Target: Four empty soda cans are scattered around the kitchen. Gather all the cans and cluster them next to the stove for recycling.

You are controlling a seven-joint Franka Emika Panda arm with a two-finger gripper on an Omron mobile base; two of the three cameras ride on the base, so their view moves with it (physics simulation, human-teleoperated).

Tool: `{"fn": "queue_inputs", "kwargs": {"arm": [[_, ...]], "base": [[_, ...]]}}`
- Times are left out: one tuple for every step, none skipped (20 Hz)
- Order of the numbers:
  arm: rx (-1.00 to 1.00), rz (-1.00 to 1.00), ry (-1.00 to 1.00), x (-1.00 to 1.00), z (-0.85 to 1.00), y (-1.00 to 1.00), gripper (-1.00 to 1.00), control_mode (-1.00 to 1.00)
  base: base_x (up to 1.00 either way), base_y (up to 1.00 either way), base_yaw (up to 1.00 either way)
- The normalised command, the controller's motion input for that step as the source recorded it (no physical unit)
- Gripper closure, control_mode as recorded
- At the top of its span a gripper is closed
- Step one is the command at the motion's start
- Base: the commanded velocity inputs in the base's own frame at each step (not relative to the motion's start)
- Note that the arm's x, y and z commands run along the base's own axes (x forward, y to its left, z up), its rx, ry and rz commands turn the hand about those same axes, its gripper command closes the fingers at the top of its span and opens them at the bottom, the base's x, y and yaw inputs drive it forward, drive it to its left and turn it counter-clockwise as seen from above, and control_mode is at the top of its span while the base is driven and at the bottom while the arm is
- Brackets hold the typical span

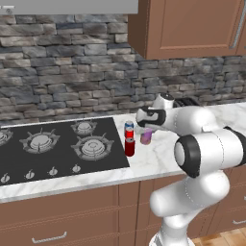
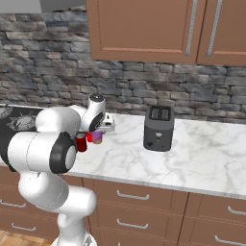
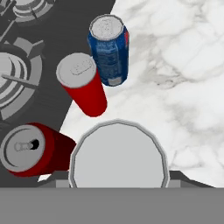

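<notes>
My gripper (image 1: 146, 129) (image 2: 98, 130) (image 3: 118, 179) is shut on the purple-pink soda can (image 1: 146, 138) (image 2: 97, 137), whose silver top (image 3: 118, 153) sits between the finger tips. I hold it upright, low over the marble counter (image 1: 158, 158), just right of the stove (image 1: 57, 149) (image 3: 74, 26). I cannot tell whether its base touches the counter. Three more cans stand at the stove's right edge: a blue-and-white one (image 1: 129, 126) (image 3: 109, 50), a red one (image 1: 129, 145) (image 3: 83, 89) (image 2: 81, 142) and a dark red one (image 3: 33, 148), on the marble beside the black cooktop.
A dark toaster (image 2: 158, 127) stands on the counter to the right, near the stone wall. Wood wall cabinets (image 2: 144, 29) hang above. Bare marble (image 2: 202, 153) stretches right of the toaster. The counter's front edge (image 1: 72, 185) runs below the stove knobs.
</notes>
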Motion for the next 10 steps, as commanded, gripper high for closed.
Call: {"fn": "queue_inputs", "kwargs": {"arm": [[-0.01, 0.09, 0.0, 0.13, -0.21, 0.06, 1.0, -1.0], [-0.01, 0.07, 0.0, 0.09, -0.24, 0.11, 1.0, -1.0], [-0.02, 0.03, 0.0, 0.09, -0.27, 0.21, 1.0, -1.0], [-0.01, 0.04, 0.0, 0.11, -0.34, 0.16, 1.0, -1.0], [-0.01, 0.04, 0.0, 0.13, -0.36, 0.17, 1.0, -1.0], [0.0, 0.05, 0.0, 0.14, -0.34, 0.08, 1.0, -1.0], [0.0, 0.04, 0.0, 0.19, -0.33, 0.13, 1.0, -1.0], [-0.01, 0.04, 0.0, 0.21, -0.31, 0.16, 1.0, -1.0], [-0.01, 0.03, 0.0, 0.25, -0.28, 0.17, 1.0, -1.0], [0.0, 0.02, 0.0, 0.2, -0.26, 0.13, 1.0, -1.0]], "base": [[0.0, 0.0, 0.0], [0.0, 0.0, 0.0], [0.0, 0.0, 0.0], [0.0, 0.0, 0.0], [0.0, 0.0, 0.0], [0.0, 0.0, 0.0], [0.0, 0.0, 0.0], [0.0, 0.0, 0.0], [0.0, 0.0, 0.0], [0.0, 0.0, 0.0]]}}
